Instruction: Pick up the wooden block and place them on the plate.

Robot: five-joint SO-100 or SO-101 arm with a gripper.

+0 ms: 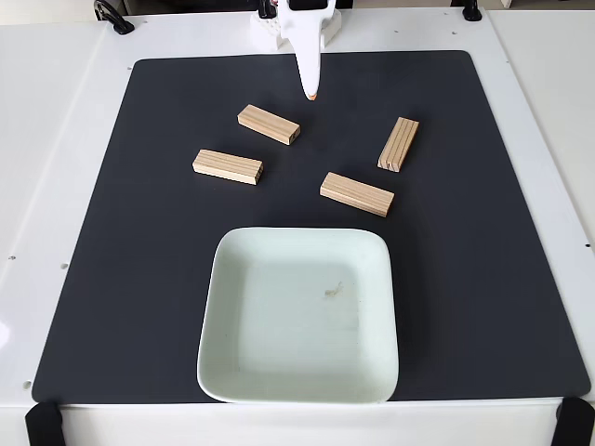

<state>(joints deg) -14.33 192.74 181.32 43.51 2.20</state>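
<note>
On the black mat [112, 279] we see four wooden blocks [269, 124] [228, 166] [357, 193] [399, 144] lying apart from one another beyond the plate [232, 372], which holds none. The white gripper [310, 93] hangs near the far edge, fingers seemingly together, touching nothing.

- A lab-style robot test bench: a plain white tabletop [65, 139] under a square matte black mat [139, 279].
- Black clamps [42, 425] grip the tabletop's near corners; black cables [113, 17] run along the far edge.
</note>
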